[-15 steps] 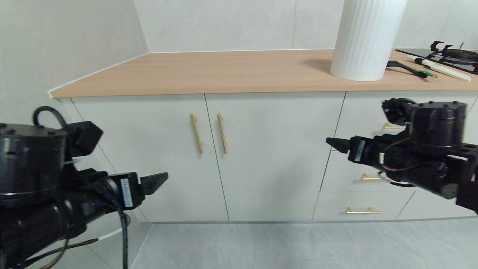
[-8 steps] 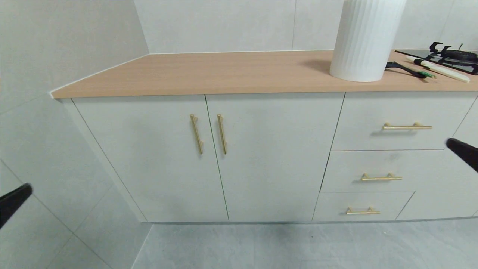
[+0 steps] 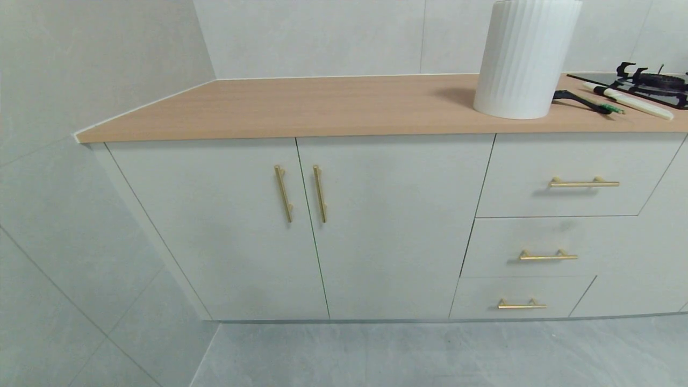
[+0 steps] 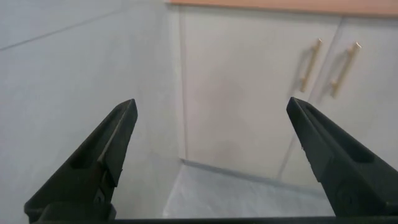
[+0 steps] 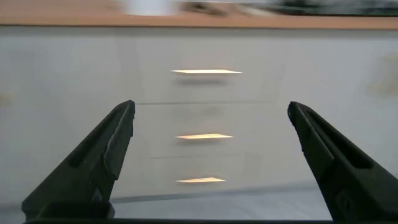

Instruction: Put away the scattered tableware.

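Note:
On the wooden countertop (image 3: 322, 105) at the far right lie a black-handled utensil (image 3: 583, 100) and a cream-handled utensil (image 3: 631, 100), beside a tall white ribbed container (image 3: 524, 56). My left gripper (image 4: 211, 112) is open, low and in front of the corner where the wall meets the left cabinet door. My right gripper (image 5: 211, 112) is open too, facing the stack of drawers with nothing between its fingers.
Two cabinet doors with gold handles (image 3: 301, 193) sit under the counter. Three drawers with gold handles (image 3: 583, 183) stack at the right. A black stove grate (image 3: 653, 80) sits at the counter's far right. Grey tiled wall stands at the left, grey floor below.
Both arms have pulled back out of the head view, the left toward the left edge, the right toward the right edge. The head camera has hardly moved.

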